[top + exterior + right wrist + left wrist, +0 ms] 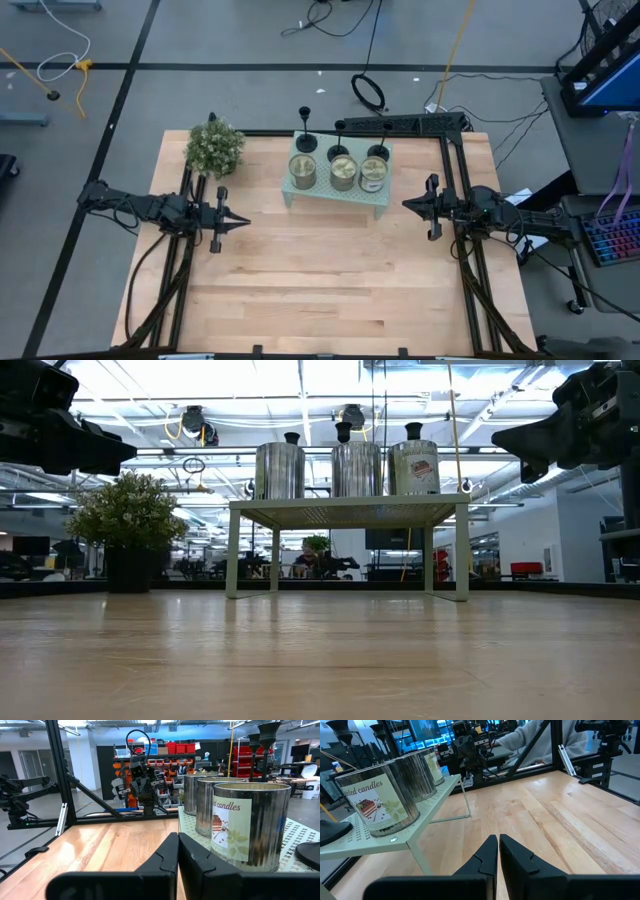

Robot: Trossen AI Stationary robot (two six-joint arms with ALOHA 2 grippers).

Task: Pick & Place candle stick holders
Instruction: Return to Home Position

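Observation:
Three matte-black candle stick holders (305, 140), (336, 152), (378, 152) stand by their disc bases on a pale green perforated stand (335, 197). They are along its far side, behind three greenish-gold candle jars (343, 172). In the low view their tops (343, 430) rise behind the jars. My left gripper (243, 222) is shut and empty, left of the stand above the table. My right gripper (407, 204) is shut and empty, right of the stand. One holder's base (332, 830) and another's (307, 852) show in the wrist views.
A potted plant (214, 148) stands at the table's far left corner. A black frame (455, 140) runs along the table's far and side edges. Bare wood (320, 280) lies between the stand and the near edge. A person's grey sleeve (535, 735) shows beyond the table.

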